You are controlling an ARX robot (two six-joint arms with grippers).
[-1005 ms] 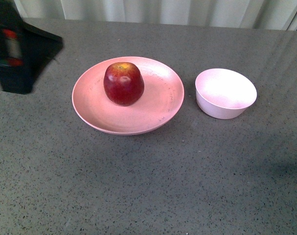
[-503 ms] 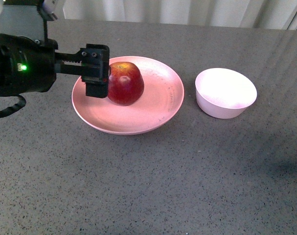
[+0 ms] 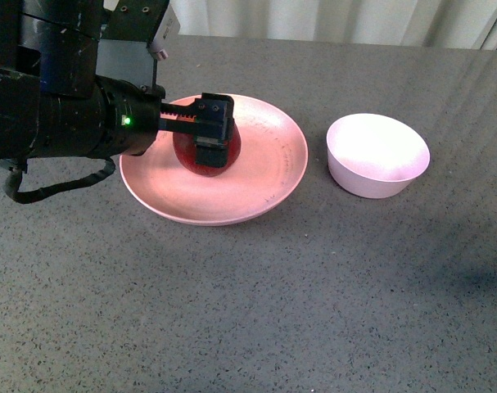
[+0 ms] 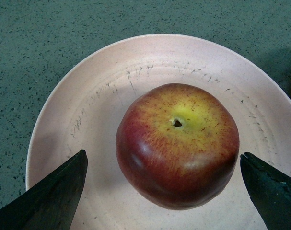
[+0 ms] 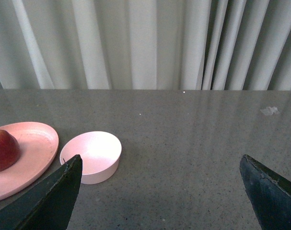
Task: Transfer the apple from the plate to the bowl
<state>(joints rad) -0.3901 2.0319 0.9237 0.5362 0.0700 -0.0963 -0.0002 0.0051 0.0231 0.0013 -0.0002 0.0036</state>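
Note:
The dark red apple (image 3: 185, 155) with its yellow top (image 4: 178, 143) sits left of centre on the wide salmon-pink plate (image 3: 264, 164). My left gripper (image 3: 213, 131) reaches in from the left and stands open over the apple. In the left wrist view its fingertips (image 4: 64, 191) flank the apple with a gap on each side, and the plate (image 4: 87, 110) lies beneath. The small pale pink bowl (image 3: 377, 155) stands empty just right of the plate. My right gripper (image 5: 160, 158) is open and holds nothing. Its view shows the bowl (image 5: 91, 155), the plate (image 5: 35, 143) and the apple (image 5: 2, 151) ahead.
Everything rests on a grey speckled table (image 3: 248, 311). A pale curtain (image 3: 314, 20) hangs behind the table's far edge. The bulky black left arm (image 3: 60, 115) covers the table's far left. The right arm is outside the front view.
My left arm has come in from the far left and moved right across the plate. Its open fingers went from beside the apple to either side of it.

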